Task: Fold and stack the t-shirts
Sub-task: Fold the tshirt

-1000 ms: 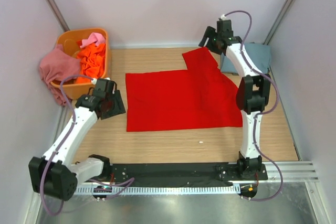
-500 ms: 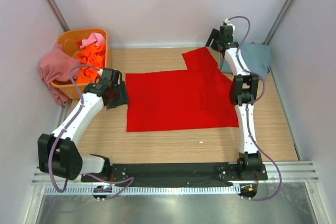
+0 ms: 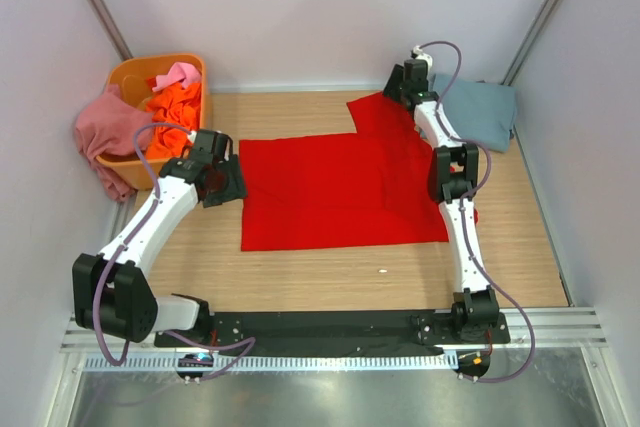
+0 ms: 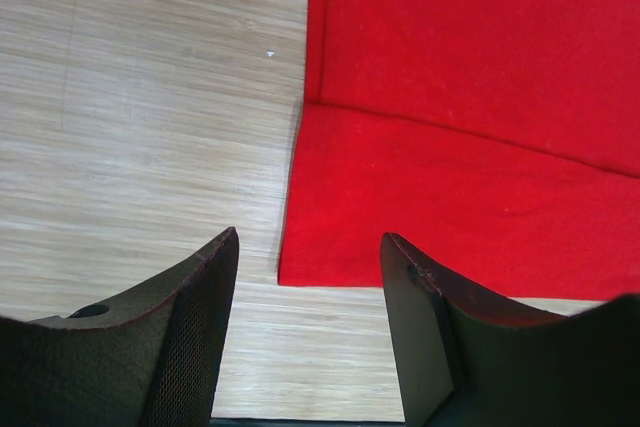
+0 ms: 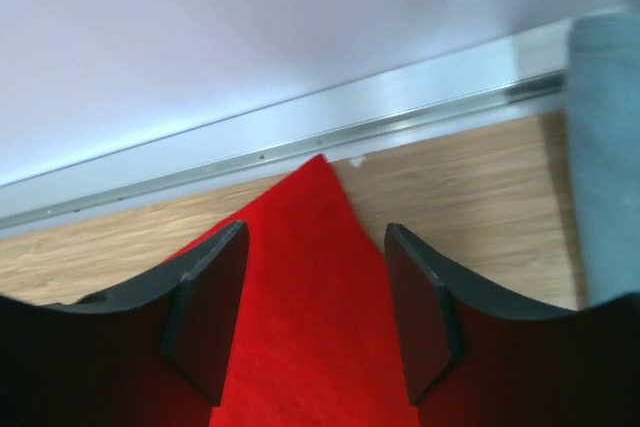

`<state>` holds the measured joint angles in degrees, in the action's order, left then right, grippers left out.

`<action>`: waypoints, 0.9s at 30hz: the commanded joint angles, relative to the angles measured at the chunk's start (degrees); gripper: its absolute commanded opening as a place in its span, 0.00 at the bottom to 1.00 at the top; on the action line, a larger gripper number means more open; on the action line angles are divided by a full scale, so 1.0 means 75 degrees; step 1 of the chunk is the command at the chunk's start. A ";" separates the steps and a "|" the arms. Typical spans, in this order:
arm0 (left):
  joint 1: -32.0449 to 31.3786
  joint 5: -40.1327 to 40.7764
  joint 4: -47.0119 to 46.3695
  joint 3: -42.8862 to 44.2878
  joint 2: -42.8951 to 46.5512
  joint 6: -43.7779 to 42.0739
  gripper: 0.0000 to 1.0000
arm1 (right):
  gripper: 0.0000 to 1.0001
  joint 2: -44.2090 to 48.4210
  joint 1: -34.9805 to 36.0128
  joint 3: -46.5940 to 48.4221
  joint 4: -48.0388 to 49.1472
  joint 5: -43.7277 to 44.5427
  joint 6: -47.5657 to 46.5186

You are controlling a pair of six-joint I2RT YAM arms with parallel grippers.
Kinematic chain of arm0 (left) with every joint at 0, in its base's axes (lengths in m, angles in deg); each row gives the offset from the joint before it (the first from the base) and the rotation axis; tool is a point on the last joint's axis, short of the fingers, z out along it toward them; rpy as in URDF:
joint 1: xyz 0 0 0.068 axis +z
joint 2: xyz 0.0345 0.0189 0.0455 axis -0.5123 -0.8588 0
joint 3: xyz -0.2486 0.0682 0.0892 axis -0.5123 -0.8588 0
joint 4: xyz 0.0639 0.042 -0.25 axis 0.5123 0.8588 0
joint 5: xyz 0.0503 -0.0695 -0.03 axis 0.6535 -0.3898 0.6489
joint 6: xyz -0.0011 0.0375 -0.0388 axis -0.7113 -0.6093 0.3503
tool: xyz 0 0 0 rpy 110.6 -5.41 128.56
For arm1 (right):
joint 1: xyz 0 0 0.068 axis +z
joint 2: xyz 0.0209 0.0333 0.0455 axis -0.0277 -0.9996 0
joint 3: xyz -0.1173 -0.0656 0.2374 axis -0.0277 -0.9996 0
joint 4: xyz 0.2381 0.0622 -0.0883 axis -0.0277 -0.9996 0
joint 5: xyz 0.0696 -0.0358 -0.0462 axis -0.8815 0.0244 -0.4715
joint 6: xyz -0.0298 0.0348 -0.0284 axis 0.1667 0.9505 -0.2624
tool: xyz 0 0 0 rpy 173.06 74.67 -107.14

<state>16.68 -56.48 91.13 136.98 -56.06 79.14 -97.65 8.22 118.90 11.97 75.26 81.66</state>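
Against a second ago, the left gripper [image 4: 308, 247] is seen to have been carried forward to the left edge of the bright red cloth t-shirt [image 3: 340, 192], which is spread flat on the wooden table [image 3: 320, 282]. Its fingers are held apart, and a corner of the red cloth is framed between them, unclamped.

The right gripper [image 5: 315, 247] has been lowered to the tip of the red sleeve at the far edge. Its fingers are likewise parted astride that tip, and nothing is gripped.

Both grippers are judged to be lined up for a grasp, and the fold itself is not yet made. More shirts are left in the rigid orange plastic tub [image 3: 128, 69].

No brand, label or writing can be read.
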 commanded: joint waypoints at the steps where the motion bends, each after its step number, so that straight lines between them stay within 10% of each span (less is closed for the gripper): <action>1: -0.0026 -0.0123 -0.0181 -0.0038 0.0088 -0.0104 0.60 | 0.58 -0.0153 0.0112 0.0317 0.0315 -0.0108 0.0205; 11: -0.0026 -0.0100 -0.0158 -0.0014 0.0089 -0.0104 0.60 | 0.01 -0.0213 0.0112 0.0154 0.0280 -0.0108 0.0088; 27: -0.0026 0.0614 -0.0379 0.2220 -0.2265 0.0657 0.58 | 0.01 0.3443 0.0147 -0.4698 0.2800 -0.0823 0.0054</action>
<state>16.62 -55.10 91.39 147.03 -70.18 81.44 -78.33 9.03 85.68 24.71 70.69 83.32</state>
